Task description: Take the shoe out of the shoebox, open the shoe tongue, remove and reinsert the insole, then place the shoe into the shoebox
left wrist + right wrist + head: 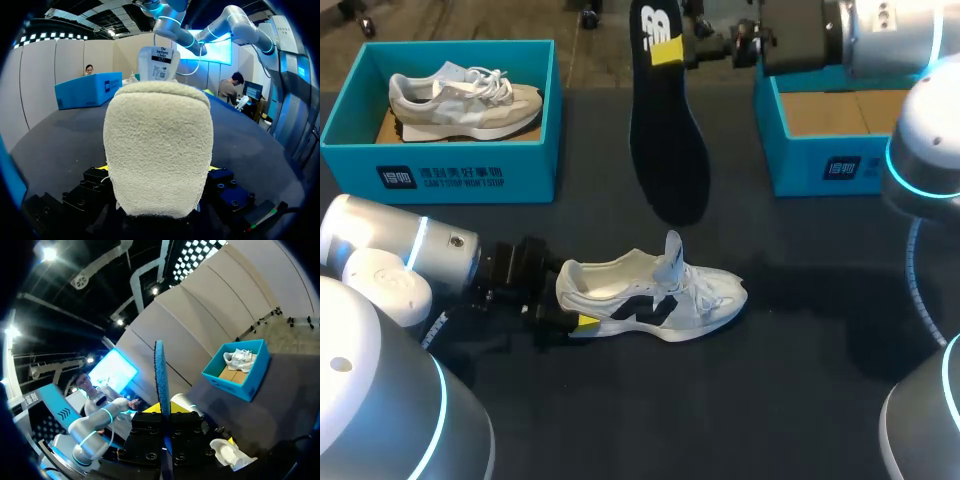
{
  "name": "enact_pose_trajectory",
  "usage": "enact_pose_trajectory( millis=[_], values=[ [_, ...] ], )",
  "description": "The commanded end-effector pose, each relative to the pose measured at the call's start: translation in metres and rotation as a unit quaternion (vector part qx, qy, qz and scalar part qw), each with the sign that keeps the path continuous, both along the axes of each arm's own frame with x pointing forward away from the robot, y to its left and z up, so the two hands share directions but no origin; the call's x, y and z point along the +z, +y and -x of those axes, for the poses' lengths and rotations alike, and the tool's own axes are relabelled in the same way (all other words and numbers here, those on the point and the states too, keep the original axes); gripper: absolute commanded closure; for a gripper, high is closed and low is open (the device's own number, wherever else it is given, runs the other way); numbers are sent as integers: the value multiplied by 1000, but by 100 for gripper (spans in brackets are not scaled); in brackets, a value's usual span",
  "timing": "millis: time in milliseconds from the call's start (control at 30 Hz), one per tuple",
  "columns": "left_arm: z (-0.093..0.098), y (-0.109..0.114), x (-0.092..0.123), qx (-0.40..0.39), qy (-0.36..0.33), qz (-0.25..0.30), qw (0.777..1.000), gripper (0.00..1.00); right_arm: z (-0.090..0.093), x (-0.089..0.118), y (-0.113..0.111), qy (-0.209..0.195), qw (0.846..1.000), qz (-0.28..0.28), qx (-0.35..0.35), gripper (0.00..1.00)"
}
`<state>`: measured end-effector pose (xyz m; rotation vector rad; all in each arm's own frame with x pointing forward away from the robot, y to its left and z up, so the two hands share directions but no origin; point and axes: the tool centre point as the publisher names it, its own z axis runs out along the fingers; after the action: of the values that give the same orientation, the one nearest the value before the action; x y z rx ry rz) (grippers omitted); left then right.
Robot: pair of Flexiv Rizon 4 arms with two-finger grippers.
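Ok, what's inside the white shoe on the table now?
Only pale lining shows in the shoe; the insole hangs outside in the right gripper. The toe end is covered.

The white sneaker (157, 150) hides the middle of the left claw (158, 168) in its wrist view; the insole (667, 140) is cut off by the head view's top edge.

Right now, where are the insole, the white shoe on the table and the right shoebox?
insole (668, 150): head view, middle of its dark face.
white shoe (650, 300): head view, its side panel.
right shoebox (810, 168): head view, its front wall.
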<state>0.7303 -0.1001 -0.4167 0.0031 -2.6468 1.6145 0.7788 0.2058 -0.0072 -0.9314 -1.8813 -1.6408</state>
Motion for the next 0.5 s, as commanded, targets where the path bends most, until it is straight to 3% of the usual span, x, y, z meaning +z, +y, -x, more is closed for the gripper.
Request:
enact_pose_trajectory(
  millis=[33, 500],
  values=[
    [-1, -1, -2, 0, 0, -1, 1000, 100, 21, 11, -12, 14, 1000, 9, -9, 100],
    [-1, -1, -2, 0, 0, -1, 1000, 100, 76, 22, -13, 36, 999, 12, -9, 100]
  ],
)
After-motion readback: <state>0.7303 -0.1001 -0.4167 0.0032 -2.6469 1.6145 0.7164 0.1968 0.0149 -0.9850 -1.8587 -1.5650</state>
